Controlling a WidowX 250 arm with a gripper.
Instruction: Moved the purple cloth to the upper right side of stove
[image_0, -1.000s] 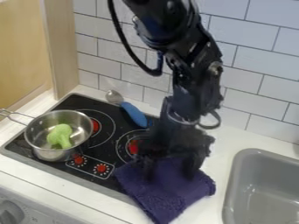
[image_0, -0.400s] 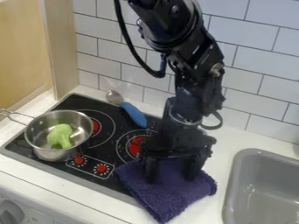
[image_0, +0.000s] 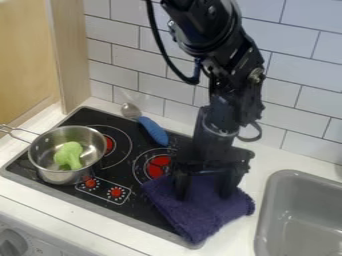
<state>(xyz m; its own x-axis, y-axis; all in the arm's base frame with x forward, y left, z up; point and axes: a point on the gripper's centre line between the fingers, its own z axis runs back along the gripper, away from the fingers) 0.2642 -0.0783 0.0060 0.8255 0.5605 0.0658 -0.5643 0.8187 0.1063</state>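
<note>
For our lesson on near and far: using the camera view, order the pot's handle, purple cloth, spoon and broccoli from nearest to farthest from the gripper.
1. Purple cloth: right at the gripper.
2. Spoon: back of the stove.
3. Broccoli: inside the pot.
4. Pot's handle: picture's far left.

The white counter (image_0: 230, 240) held a black stove, its right part beneath the jaws in the camera view, and a gray sink (image_0: 300, 200) at their right. Under the jaws, a purple cloth (image_0: 207, 220) lay partly over the stove.
</note>
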